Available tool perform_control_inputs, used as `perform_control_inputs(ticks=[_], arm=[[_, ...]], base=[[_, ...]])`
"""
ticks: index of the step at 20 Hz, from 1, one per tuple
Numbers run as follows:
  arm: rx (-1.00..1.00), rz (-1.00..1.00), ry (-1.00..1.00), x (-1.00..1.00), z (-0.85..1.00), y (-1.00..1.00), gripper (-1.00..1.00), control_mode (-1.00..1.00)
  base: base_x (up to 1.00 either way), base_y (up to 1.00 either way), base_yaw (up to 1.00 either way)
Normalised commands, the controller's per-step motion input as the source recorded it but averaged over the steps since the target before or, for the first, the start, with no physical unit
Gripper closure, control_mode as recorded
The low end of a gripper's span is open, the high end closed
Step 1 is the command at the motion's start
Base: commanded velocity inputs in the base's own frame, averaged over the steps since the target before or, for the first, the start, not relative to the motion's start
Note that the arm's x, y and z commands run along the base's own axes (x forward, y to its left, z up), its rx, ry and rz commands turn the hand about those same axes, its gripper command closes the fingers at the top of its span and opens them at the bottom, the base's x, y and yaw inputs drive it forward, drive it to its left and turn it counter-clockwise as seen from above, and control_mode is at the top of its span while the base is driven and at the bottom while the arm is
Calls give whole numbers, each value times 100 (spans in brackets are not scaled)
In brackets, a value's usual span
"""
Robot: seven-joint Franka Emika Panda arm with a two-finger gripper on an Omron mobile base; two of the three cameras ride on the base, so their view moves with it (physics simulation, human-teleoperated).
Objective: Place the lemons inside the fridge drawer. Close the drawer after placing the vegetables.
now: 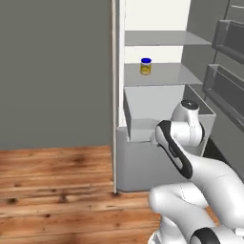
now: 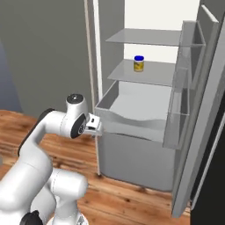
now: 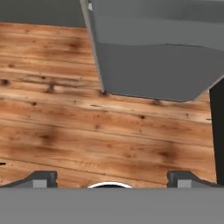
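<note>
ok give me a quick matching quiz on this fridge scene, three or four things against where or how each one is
Things:
1. jar
2. fridge drawer
3. gripper
4. fridge door

States:
a. open, holding nothing, by the drawer's front corner
b. standing on the shelf above the drawer
c. swung wide open
d. pulled out, nothing visible inside

Pairs: 1-b, 2-d, 3-a, 4-c

Wooden plank floor point(image 1: 52, 181), grey wall point(image 1: 52, 71)
</note>
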Motion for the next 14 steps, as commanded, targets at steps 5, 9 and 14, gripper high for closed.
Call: perform_control_inputs(ticks=[5, 9, 14], arm=[[0, 0, 0, 0, 0, 0, -100, 100], [0, 0, 0, 0, 0, 0, -100, 100], [0, 0, 0, 0, 0, 0, -100, 100]], base=[[-100, 64, 29], [-100, 96, 37], [-95, 100, 43]])
